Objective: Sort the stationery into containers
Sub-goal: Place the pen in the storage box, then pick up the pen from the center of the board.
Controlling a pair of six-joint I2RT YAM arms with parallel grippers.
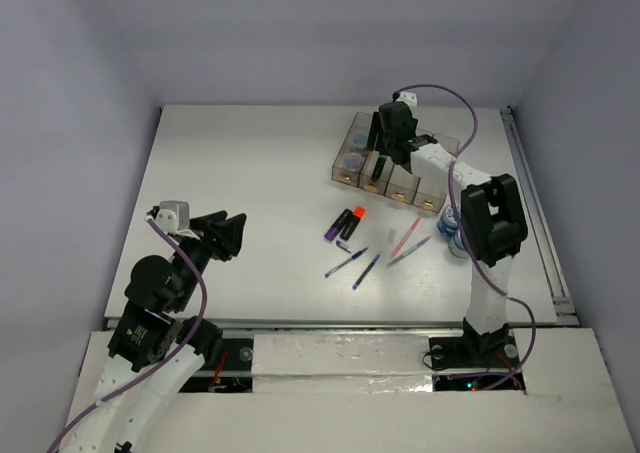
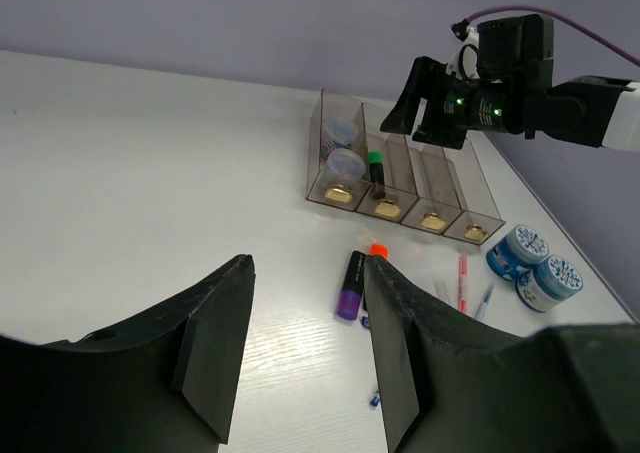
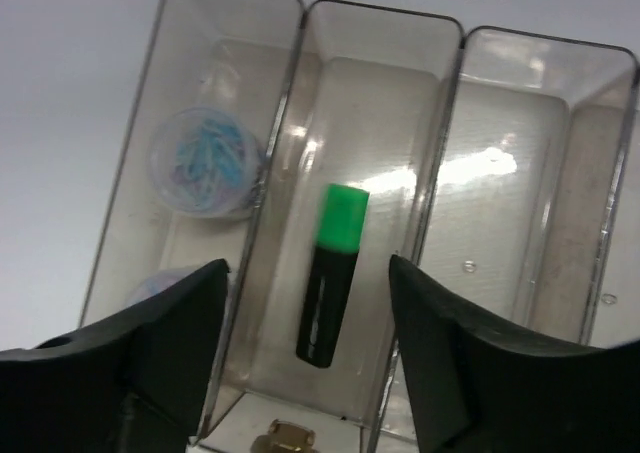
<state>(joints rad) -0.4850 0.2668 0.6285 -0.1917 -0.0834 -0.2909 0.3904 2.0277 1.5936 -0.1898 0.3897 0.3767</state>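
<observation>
Seeing the right pincer (image 3: 308, 308) released above the green-capped marker (image 3: 333, 273) lying inside the containers (image 3: 460, 35), we judge loose markers (image 1: 352, 219) near the containers light, stiff, slick: pinch mid-barrel.

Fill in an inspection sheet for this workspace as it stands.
Surface: white table, no spills or marks seen.
Job's things: containers at the far right; two tubs in the first bin, green marker in the second. Loose on the table: purple marker, orange marker, several pens, two more tubs.
Clutter: nothing seen.
Grippers: left gripper open, hovering over the table's left side; right gripper open above the green marker, not gripping it.
Cables: purple cable arcs above the containers; another trails behind the left gripper.
Surroundings: plain pale walls; rail along the table's right edge.
</observation>
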